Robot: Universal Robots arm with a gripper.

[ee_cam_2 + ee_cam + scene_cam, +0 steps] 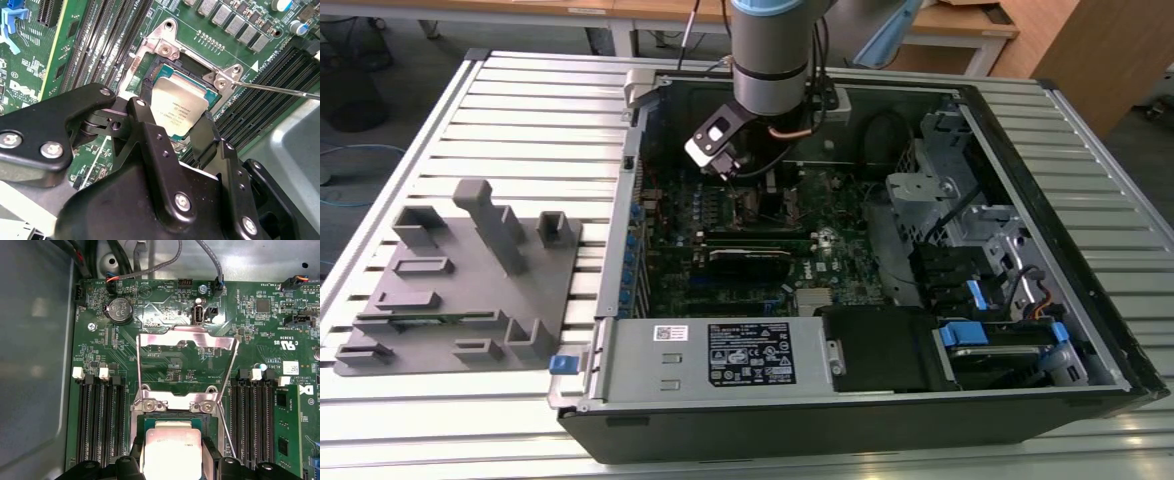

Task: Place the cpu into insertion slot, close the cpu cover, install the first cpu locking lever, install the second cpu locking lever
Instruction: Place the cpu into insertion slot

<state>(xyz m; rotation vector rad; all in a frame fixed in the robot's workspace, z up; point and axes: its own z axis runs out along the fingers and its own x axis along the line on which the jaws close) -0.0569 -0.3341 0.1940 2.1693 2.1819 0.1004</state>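
Note:
My gripper (174,119) hangs inside the open computer case, over the insertion slot (170,67) on the green board. Its black fingers (142,112) are shut on two opposite edges of the cpu (177,105), a pale silver square. The cpu (172,452) sits in or just above the insertion slot (172,418); I cannot tell which. The cpu cover (186,340) is swung open, and the board shows through its window. A thin locking lever (280,90) sticks out beside the socket. In the exterior view the gripper (750,172) hides most of the socket.
Black memory slots (100,420) flank the socket on both sides. The case wall (787,360) with the power supply box lies nearest the camera, drive cages (974,240) on the exterior view's right. A grey fixture tray (454,290) stands on the slatted table at the exterior view's left.

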